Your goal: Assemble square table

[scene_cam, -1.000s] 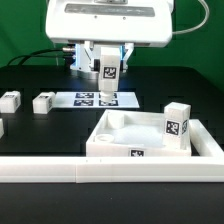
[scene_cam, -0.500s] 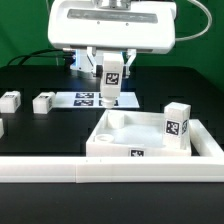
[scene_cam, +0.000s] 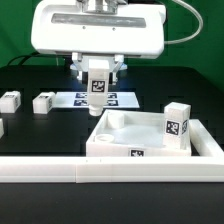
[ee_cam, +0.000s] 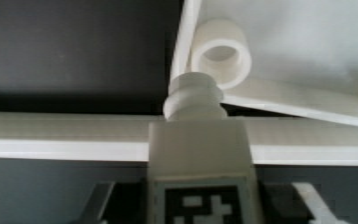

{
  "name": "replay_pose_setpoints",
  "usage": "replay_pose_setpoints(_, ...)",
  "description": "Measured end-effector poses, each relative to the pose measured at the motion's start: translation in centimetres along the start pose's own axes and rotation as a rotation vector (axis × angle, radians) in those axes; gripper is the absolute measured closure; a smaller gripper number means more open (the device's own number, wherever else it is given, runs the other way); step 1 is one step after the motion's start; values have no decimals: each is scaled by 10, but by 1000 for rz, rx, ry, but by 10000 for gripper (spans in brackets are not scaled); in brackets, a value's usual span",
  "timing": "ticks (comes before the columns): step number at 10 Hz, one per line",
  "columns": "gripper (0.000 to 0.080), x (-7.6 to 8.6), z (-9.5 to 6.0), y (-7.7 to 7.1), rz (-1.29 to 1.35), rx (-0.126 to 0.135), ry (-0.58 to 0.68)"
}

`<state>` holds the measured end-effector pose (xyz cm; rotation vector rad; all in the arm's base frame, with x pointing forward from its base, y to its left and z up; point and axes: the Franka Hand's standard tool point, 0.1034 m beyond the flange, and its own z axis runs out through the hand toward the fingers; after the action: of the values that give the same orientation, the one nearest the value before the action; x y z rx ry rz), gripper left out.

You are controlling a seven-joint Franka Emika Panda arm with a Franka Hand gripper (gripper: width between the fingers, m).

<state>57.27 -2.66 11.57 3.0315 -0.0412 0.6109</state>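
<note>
Since half a second ago, the end effector has slid toward the exterior view's left, and the leg block went with it. Its fingers pinch that leg block from both sides. It hangs upright near a corner of the tabletop, apart from it. The tabletop lies on the black desk, just behind the long rail. A second leg block stands at its corner. In the wrist view, the held block's round tip is near a corner hole.
</note>
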Motion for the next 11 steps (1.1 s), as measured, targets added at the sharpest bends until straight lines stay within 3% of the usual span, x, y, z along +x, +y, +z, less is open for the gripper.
replay_pose_setpoints(5, 512, 3, 16, -19, -26, 10, 10)
replay_pose_setpoints(9, 512, 2, 19, -19, -30, 4, 24)
replay_pose_setpoints(11, 512, 1, 22, -11, -41, -2, 19)
